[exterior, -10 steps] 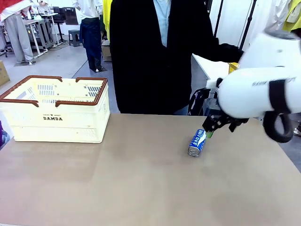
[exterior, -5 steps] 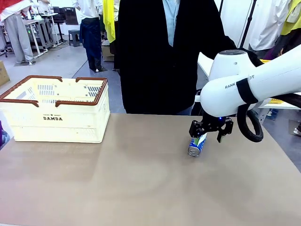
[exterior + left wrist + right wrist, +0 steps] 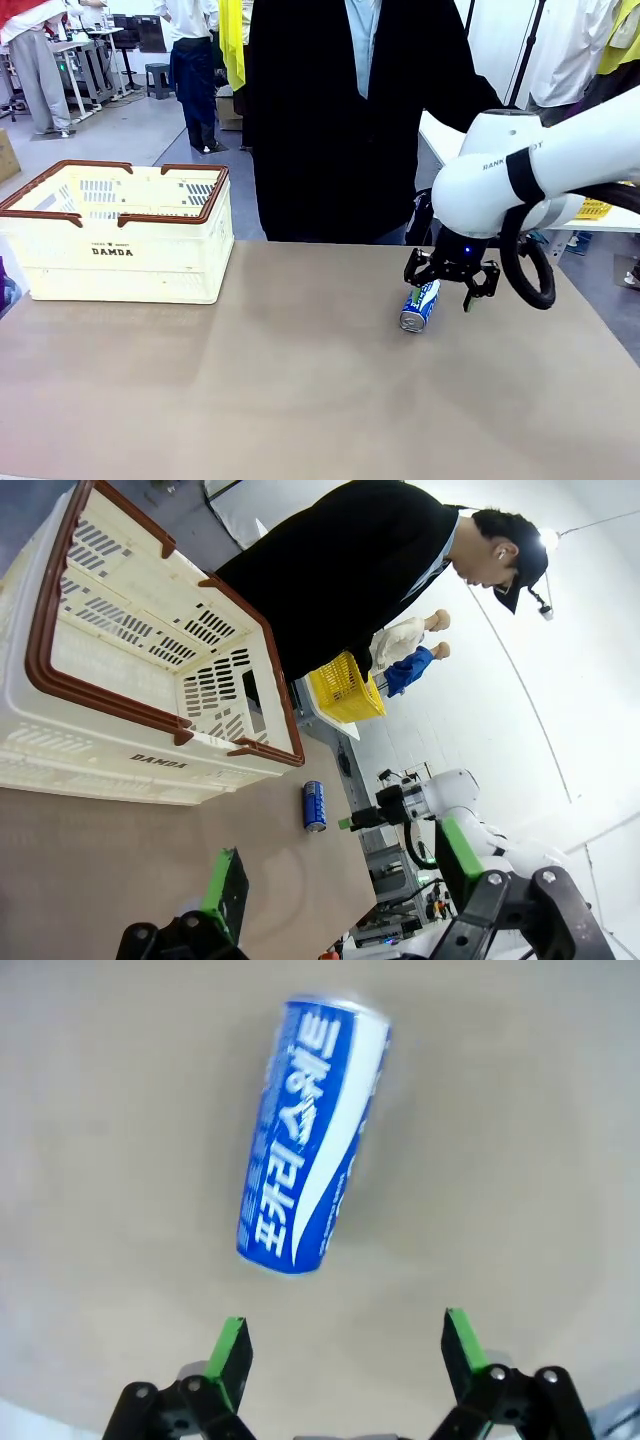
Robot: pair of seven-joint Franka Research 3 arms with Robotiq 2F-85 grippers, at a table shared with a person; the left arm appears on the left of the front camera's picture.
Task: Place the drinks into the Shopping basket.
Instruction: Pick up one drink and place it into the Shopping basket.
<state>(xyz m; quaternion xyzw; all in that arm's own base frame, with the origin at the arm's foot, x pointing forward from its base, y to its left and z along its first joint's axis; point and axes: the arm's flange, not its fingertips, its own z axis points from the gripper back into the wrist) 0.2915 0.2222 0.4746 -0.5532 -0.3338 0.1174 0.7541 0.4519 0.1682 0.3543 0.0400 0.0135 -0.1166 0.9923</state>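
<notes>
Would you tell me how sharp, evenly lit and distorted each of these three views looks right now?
Front view: evenly lit and sharp, the can casting only a faint shadow on the table. Left wrist view: rolled sideways, basket rim bowed by the wide lens, background washed out. Right wrist view: can lettering slightly blurred, soft shadow around it.

Tan tabletop [image 3: 300, 380], grey floor [image 3: 130, 130] beyond, black stool [image 3: 158, 75] and cluttered desk [image 3: 85, 60] far left, white side table [image 3: 445, 140] behind.
</notes>
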